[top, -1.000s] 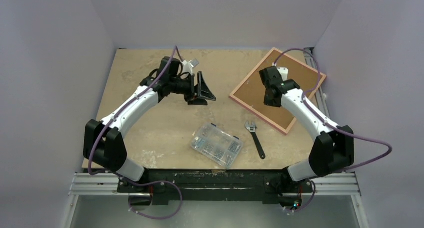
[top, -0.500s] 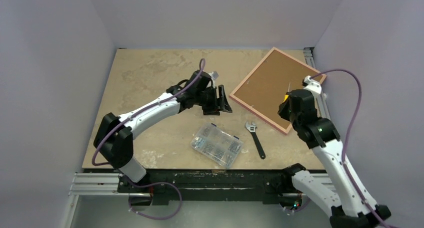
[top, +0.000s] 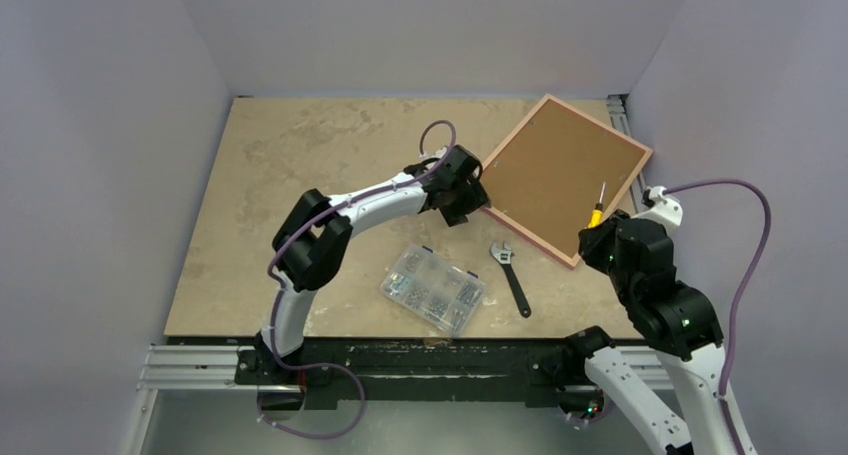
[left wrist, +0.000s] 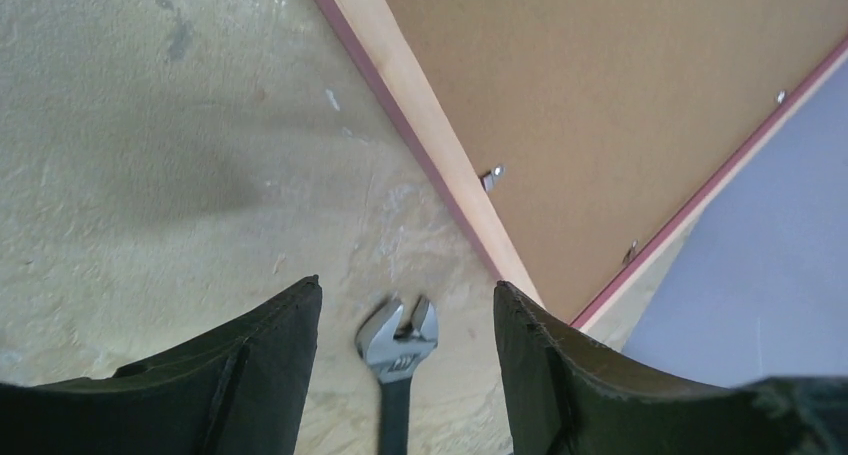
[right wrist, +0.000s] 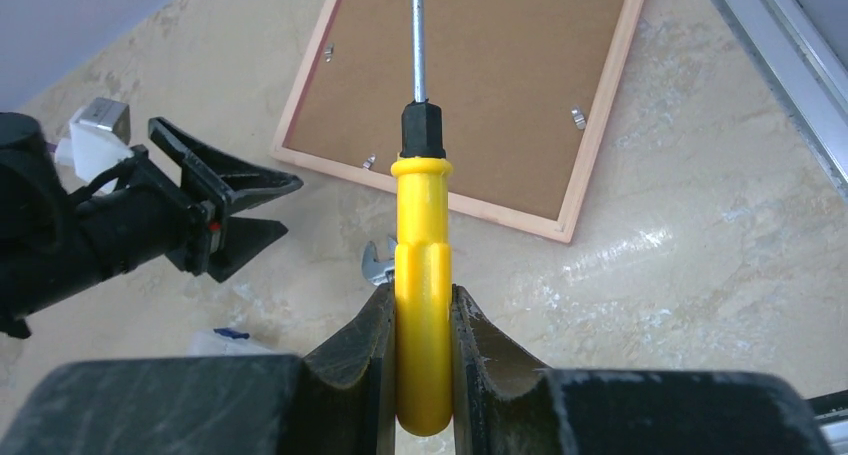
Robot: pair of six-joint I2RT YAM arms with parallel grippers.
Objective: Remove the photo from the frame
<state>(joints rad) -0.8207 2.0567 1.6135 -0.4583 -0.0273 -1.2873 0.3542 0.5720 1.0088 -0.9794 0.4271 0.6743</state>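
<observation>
Frame (top: 560, 175): pink, lying flat at the far right of the table (top: 300, 175), turned at an angle, brown fibreboard back facing up. Small metal tabs (right wrist: 578, 118) sit along the inner edges of the back. The photo is not visible from this side.

Left gripper (left wrist: 404, 285): at the frame's near-left long edge, just beside the pink rim. Jaws parted fairly wide, nothing between them. Whether a finger touches the rim cannot be told. From the left wrist, the black fingers (left wrist: 265, 360) straddle the wrench's head on the tabletop below, with the frame edge running diagonally just beyond.

Wrench (top: 511, 275): flat on the table just near of the frame, its head pointing toward the frame, directly below the left jaws in the wrist view.

Right gripper (right wrist: 420, 300): near the frame's near-right corner, jaws clamped narrow on the yellow handle of a screwdriver (right wrist: 421, 235). The metal shaft points out over the brown back.

Screw box (top: 433, 288): clear, near centre of the table, left of the wrench, apart from the frame.
</observation>
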